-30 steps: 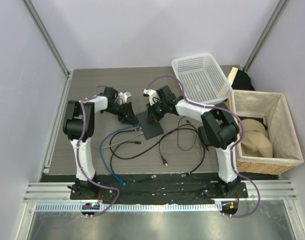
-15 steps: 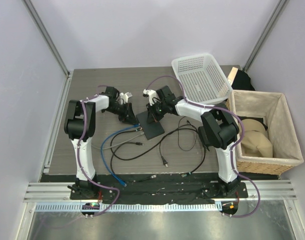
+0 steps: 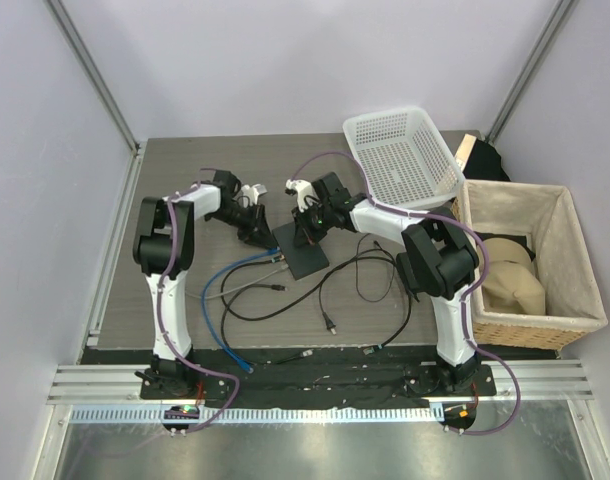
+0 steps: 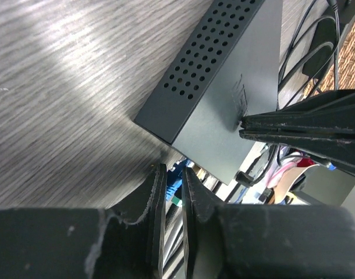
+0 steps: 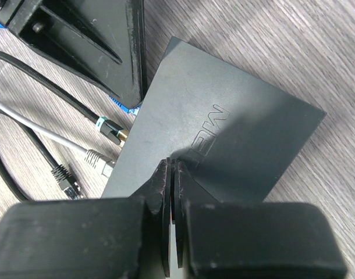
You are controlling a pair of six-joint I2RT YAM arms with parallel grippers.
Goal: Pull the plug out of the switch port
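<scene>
The switch (image 3: 303, 252) is a flat dark-grey box in the middle of the table. It also shows in the left wrist view (image 4: 224, 87) and the right wrist view (image 5: 224, 128). A blue plug (image 5: 120, 103) sits in a port on its left edge, with its blue cable (image 3: 235, 268) running toward me. My left gripper (image 4: 173, 171) is closed to a narrow gap on that blue plug (image 4: 175, 181) at the switch's edge. My right gripper (image 5: 172, 163) is shut and empty, its tips pressing down on the switch's top.
A black cable with a gold-tipped plug (image 5: 110, 129) and a grey cable's plug (image 5: 100, 160) lie at the same edge. Loose black cables (image 3: 355, 275) sprawl in front. A white plastic basket (image 3: 400, 155) and a wicker basket (image 3: 575, 290) stand at the right.
My left arm's elbow has shifted slightly and the left gripper has closed further without moving from its place. The right arm and the switch have not moved.
</scene>
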